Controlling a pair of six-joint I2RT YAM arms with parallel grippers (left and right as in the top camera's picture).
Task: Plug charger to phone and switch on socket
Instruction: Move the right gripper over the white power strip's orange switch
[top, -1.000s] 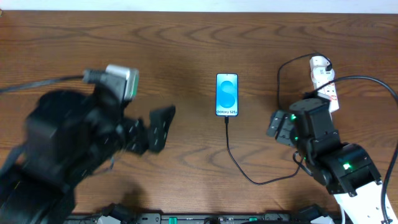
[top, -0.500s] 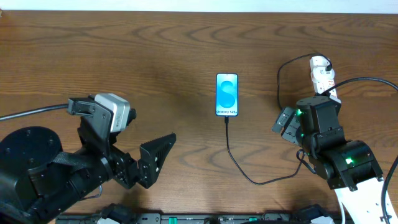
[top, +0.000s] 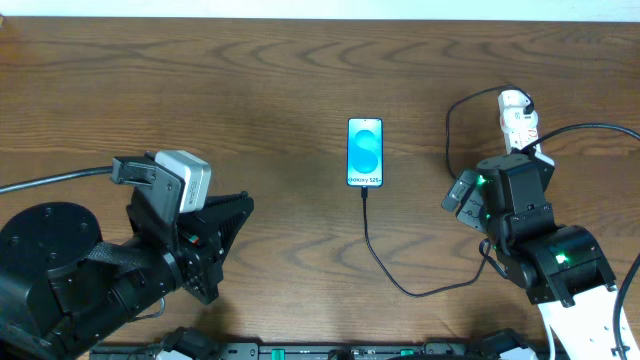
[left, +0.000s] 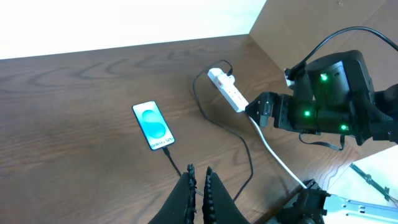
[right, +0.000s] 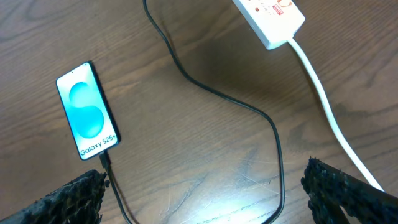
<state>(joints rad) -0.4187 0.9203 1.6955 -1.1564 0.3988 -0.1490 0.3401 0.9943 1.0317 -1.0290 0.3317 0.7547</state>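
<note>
The phone (top: 365, 152) lies face up mid-table, its screen lit blue. The charger (top: 378, 258), a thin black cable, has its plug against the phone's near edge (right: 104, 160). From there it curves right, passes under my right arm and loops up to the socket (top: 518, 118), a white strip at the far right. My right gripper (right: 208, 199) hangs open above the cable loop, between the phone (right: 87, 110) and the socket (right: 270, 18). My left gripper (top: 228, 215) is shut on nothing at the near left. It points toward the phone (left: 153, 125), well short of it.
The socket's thick white cord (right: 323, 99) runs from the strip toward the table's near right edge. My right arm's body (top: 540, 250) covers the near right corner and part of the strip. Bare wood lies left of the phone.
My left gripper's jaws have gone from wide open to shut, with nothing between them. The left arm drew back and settled. The right arm shifted slightly toward the socket.
</note>
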